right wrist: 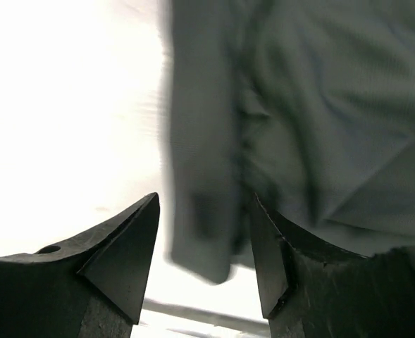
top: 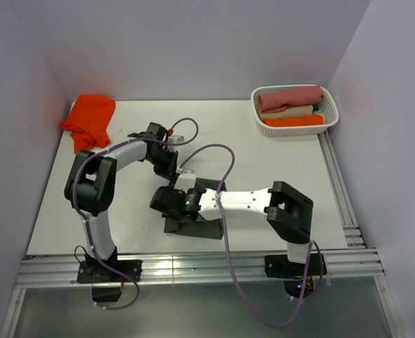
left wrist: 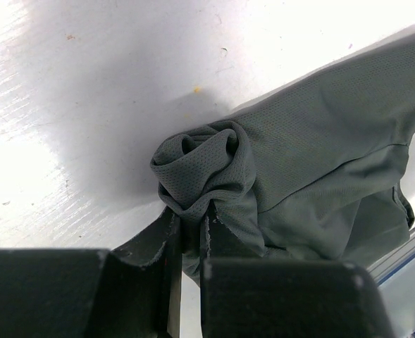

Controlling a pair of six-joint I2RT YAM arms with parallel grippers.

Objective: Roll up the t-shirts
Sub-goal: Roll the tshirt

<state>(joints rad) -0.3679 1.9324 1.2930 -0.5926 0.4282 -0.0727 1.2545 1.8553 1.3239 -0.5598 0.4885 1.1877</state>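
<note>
Rolling of the grey t-shirt (left wrist: 313,155) at the middle of the table (left wrist: 87,105) looks part done: left tool (left wrist: 190,229) pinches its coiled end; right tool (right wrist: 203,204), open astride a loose fold, likely must grip it next.

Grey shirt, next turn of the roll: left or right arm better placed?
Left, probably. The left tool is shut on the rolled end of the grey shirt; the right tool is open over loose cloth, gripping nothing.

Black-and-white arms (top: 239,201), purple cables (top: 226,243)
</note>
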